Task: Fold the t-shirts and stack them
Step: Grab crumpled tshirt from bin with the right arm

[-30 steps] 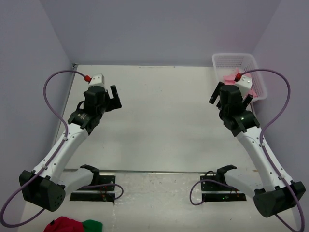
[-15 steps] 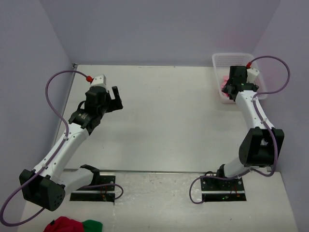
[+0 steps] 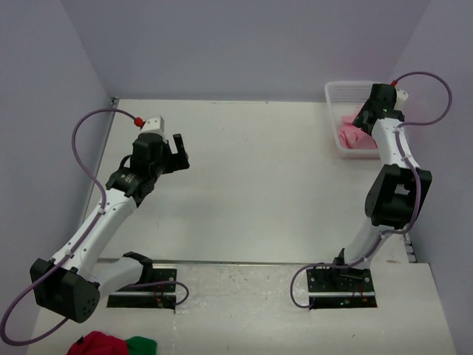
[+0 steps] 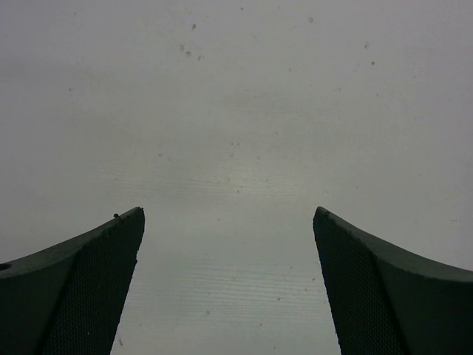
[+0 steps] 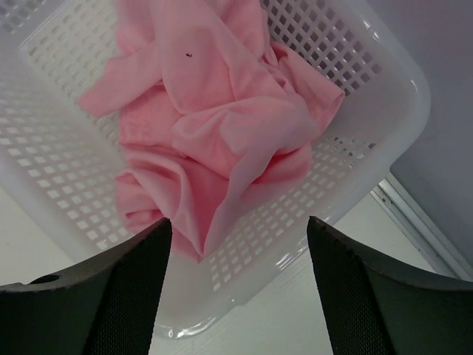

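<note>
A crumpled light pink t-shirt [image 5: 214, 118] lies bunched in a white perforated basket [image 5: 347, 170]; it also shows in the top view [image 3: 349, 136], in the basket [image 3: 338, 94] at the table's far right corner. My right gripper [image 5: 236, 229] is open and empty, hovering above the basket's near wall and the shirt; in the top view it [image 3: 363, 118] reaches over the basket. My left gripper [image 3: 174, 148] is open and empty over the bare table at the left; in its wrist view the left gripper [image 4: 229, 218] frames only table surface.
Grey walls close in the table on the left, back and right. A red and green cloth bundle [image 3: 111, 345] lies below the table's near edge at the bottom left. The arm bases [image 3: 336, 285] sit along the near edge.
My right arm has swung out and down from mid-right of the table to over the basket. My left arm has barely moved.
</note>
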Action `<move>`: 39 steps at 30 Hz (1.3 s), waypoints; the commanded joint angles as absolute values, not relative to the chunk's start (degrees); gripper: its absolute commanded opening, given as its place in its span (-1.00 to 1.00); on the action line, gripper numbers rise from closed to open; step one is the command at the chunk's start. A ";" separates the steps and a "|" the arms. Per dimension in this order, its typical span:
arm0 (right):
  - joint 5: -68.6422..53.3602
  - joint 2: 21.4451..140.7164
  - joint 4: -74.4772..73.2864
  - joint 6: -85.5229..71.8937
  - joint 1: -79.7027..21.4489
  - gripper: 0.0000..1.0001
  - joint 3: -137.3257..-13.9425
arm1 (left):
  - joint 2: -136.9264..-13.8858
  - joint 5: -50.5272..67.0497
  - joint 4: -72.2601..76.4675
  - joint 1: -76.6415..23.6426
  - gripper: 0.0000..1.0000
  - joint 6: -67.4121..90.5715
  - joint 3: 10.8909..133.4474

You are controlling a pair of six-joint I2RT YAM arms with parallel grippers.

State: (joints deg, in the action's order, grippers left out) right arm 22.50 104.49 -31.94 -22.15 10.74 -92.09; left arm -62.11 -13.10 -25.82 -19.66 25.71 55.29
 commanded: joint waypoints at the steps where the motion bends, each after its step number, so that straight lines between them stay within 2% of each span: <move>1: 21.44 106.96 -32.96 -20.39 11.69 0.48 -95.71 | -62.58 -11.60 -24.61 -20.04 0.91 24.17 54.75; 6: 20.75 109.33 -32.96 -20.48 12.22 0.46 -95.01 | -63.19 -11.69 -24.61 -20.04 0.92 23.99 55.19; 17: 20.39 115.40 -31.82 -20.30 12.39 0.05 -97.38 | -63.02 -12.22 -25.58 -20.13 0.93 23.64 55.63; 19: 20.21 116.10 -32.08 -20.04 12.57 0.02 -99.40 | -63.11 -12.13 -25.49 -20.21 0.93 23.73 55.46; 22: 20.04 117.59 -33.83 -20.13 12.57 -0.38 -102.91 | -63.37 -12.48 -25.49 -20.39 0.92 23.64 55.46; 23: 19.43 117.86 -34.36 -20.04 12.57 -0.65 -104.14 | -63.28 -12.65 -25.49 -20.39 0.91 23.64 55.37; 26: 19.07 117.07 -34.45 -19.60 12.31 -0.97 -105.82 | -63.54 -13.01 -25.14 -20.39 0.86 23.73 55.20; 33: 16.88 107.94 -29.53 -15.03 9.67 -1.00 -105.46 | -64.16 -12.66 -24.79 -20.57 0.68 23.56 55.55; 39: 15.90 98.54 -26.37 -8.45 2.83 -1.00 -109.07 | -65.65 -12.13 -25.40 -20.57 0.74 23.90 56.51</move>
State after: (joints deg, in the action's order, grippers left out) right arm 17.15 107.00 -31.31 -13.50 6.76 -104.29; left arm -64.95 -12.21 -25.80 -20.32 24.47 55.07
